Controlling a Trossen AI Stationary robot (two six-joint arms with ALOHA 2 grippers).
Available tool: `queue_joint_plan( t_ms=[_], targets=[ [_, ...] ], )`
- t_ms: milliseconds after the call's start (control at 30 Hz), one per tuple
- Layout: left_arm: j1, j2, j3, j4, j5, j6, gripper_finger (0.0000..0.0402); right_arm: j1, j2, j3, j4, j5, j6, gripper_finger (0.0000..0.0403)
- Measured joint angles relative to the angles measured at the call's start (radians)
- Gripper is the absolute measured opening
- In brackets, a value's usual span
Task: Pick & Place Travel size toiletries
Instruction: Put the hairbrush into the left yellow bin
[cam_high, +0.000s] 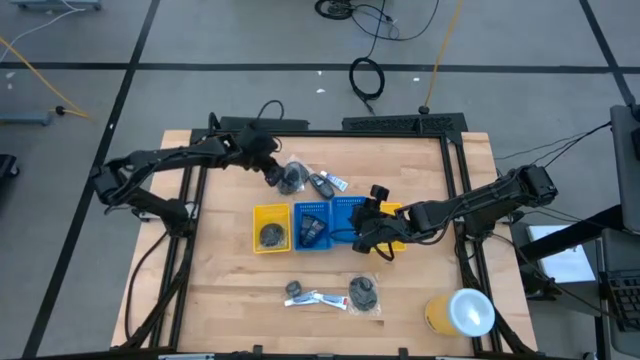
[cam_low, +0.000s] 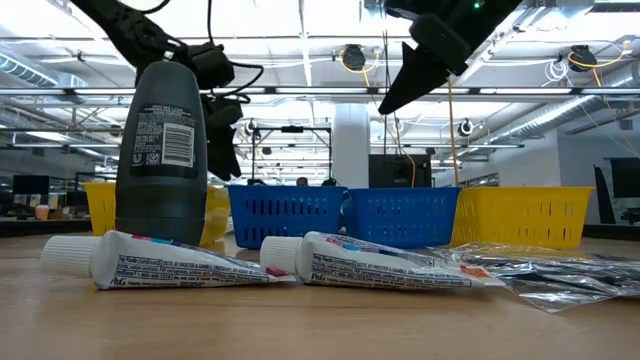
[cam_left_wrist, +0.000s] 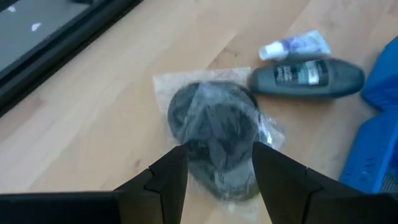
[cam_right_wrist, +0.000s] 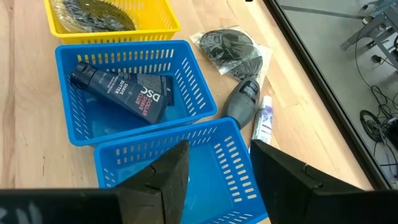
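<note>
Nearest the low camera: two white toothpaste tubes (cam_low: 180, 262) lying on the wooden table (cam_high: 420, 285), a dark upright bottle (cam_low: 160, 145) behind them; readable writing is "DSC" on the dark tube (cam_right_wrist: 121, 92) in the blue basket (cam_right_wrist: 186, 81). The left gripper (cam_left_wrist: 214, 168), fingers spread, hovers over the grey mesh pad in clear wrap (cam_left_wrist: 214, 140); the right gripper (cam_right_wrist: 217, 168), also spread, hangs over a second, empty blue basket (cam_right_wrist: 205, 165). Risk: the slippery wrap may be pinched alone, letting the pad slide out.
</note>
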Motion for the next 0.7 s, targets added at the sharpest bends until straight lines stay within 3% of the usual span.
queue_joint_plan(
  t_ms=[333, 700],
  targets=[
    [0.063, 0.169, -0.01, 0.092, 0.037, 0.008, 0.0177, 0.0, 0.0, 0.0, 0.009, 0.0, 0.002, 0.0167],
    [0.135, 0.289, -0.009, 0.146, 0.177, 0.055, 0.0177, 0.0, 0.0, 0.0, 0.012, -0.003, 0.002, 0.0167]
  ],
)
